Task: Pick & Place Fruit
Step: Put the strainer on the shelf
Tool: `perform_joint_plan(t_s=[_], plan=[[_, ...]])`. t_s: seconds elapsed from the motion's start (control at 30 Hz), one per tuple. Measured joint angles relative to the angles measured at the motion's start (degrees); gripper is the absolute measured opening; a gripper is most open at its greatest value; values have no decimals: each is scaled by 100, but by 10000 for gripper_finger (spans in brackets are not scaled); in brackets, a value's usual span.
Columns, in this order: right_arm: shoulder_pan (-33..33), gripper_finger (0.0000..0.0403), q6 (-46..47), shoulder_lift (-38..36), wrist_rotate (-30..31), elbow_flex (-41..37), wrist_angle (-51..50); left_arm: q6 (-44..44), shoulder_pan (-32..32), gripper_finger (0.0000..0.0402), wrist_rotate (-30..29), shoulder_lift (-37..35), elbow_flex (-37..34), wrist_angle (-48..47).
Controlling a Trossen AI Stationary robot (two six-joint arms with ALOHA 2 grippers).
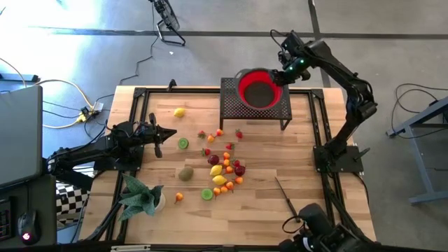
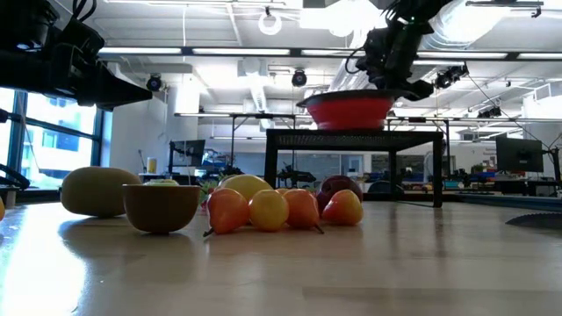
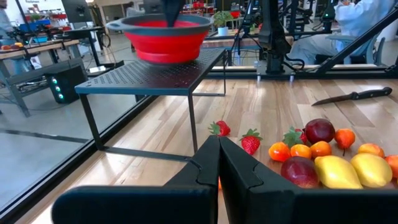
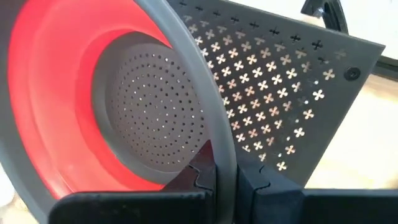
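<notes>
Your right gripper (image 4: 227,177) pinches the red colander's (image 1: 259,89) grey rim on the rack (image 1: 280,112); your left gripper (image 1: 166,133) waits clamped, empty, near the fruit (image 1: 222,168).

The toy fruit (image 1: 222,166) lies loose on the table, none of it between either arm's jaws. A lemon (image 1: 180,112) and a kiwi half (image 1: 183,143) lie nearest the left arm's shut jaws, just ahead of them. Beyond sit strawberries (image 3: 250,142), small oranges (image 3: 280,151), dark-red plums (image 3: 319,130), lemons (image 3: 337,172), a brown kiwi (image 1: 185,173) and another kiwi half (image 1: 207,194), all well apart from the right arm's jaws.
</notes>
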Motion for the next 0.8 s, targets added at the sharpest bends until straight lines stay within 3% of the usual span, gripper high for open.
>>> perform_joint_plan(t_s=[0.3, 0.8], plan=[[1, 10, 6, 62, -432, -77, 484, 5, 0, 0, -2, 2, 0, 0], [-52, 24, -14, 373, -413, -73, 408, 16, -1, 0, -2, 1, 0, 0]])
